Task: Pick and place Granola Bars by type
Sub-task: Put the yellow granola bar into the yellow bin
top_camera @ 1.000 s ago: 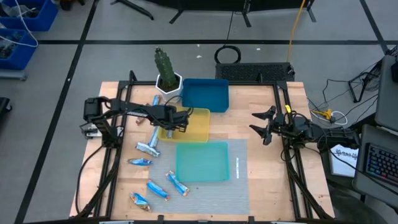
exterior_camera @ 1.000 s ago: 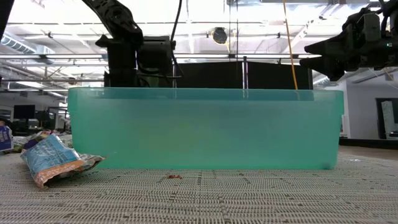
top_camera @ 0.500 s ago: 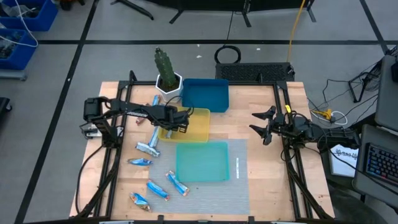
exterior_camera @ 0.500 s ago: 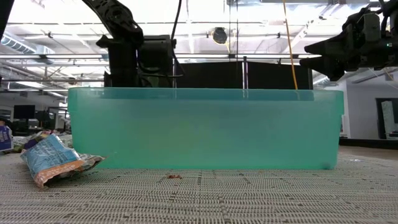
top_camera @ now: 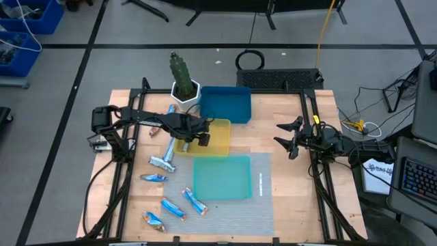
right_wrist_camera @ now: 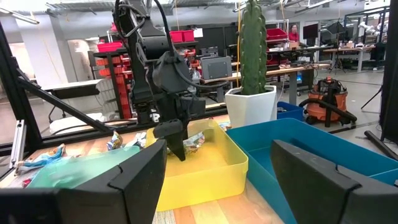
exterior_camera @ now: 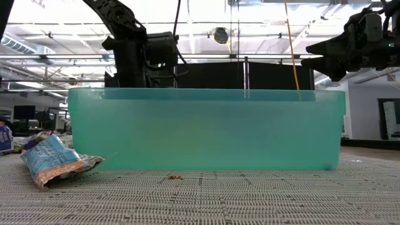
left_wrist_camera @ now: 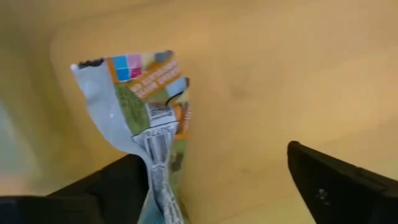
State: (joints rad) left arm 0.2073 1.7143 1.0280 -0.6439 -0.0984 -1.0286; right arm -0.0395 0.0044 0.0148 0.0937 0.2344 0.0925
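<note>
Left pincer [top_camera: 199, 137] wide over yellow tray [top_camera: 220, 145], bar [left_wrist_camera: 151, 118] lying loose inside; right pincer [top_camera: 285, 139] wide, parked.

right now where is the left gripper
In the high view, the left gripper hangs open over the yellow tray, just behind the teal tray.

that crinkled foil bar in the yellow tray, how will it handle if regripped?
Crinkled foil-wrapped granola bar in the yellow plastic tray, by the open left gripper: creased wrapper ends likely flop. Probably light. Glossy foil may slip between fingers.
</note>
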